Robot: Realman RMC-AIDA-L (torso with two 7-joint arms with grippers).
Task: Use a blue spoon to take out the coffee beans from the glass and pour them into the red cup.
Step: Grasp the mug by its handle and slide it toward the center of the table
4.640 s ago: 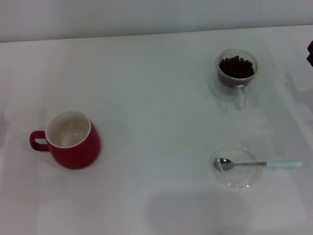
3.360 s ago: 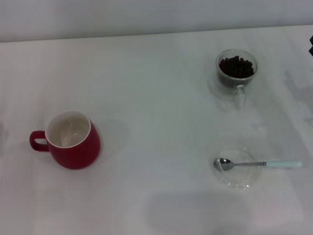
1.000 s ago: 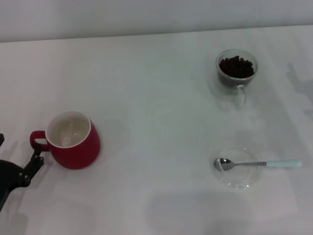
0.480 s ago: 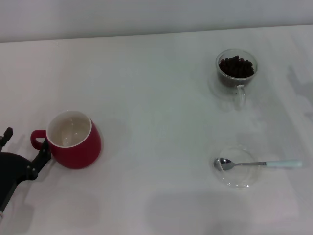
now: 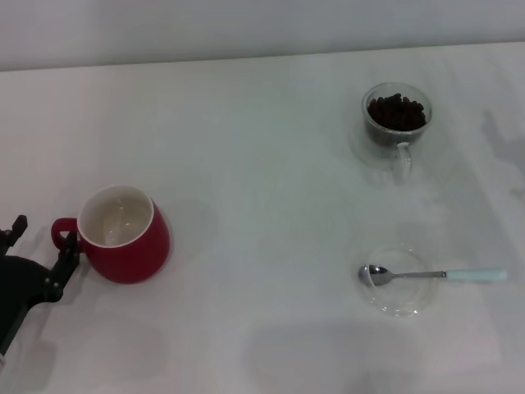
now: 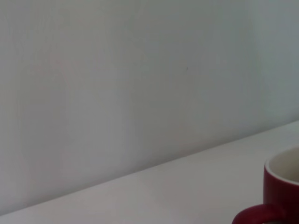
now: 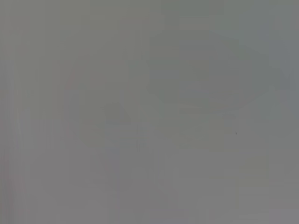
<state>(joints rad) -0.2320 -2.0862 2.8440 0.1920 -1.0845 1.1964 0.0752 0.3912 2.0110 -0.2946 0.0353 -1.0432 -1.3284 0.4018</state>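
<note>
The left gripper (image 5: 39,246), jaws spread wide, straddles the handle of the squat glossy red ceramic cup (image 5: 127,238), probably to steady it for pouring.

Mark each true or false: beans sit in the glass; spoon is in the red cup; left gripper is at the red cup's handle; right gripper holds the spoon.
1. The coffee beans sit in the glass. True.
2. The blue spoon is in the red cup. False: it lies across a clear saucer.
3. The left gripper is open at the red cup's handle. True.
4. The right gripper holds the spoon. False: it is out of view.
</note>
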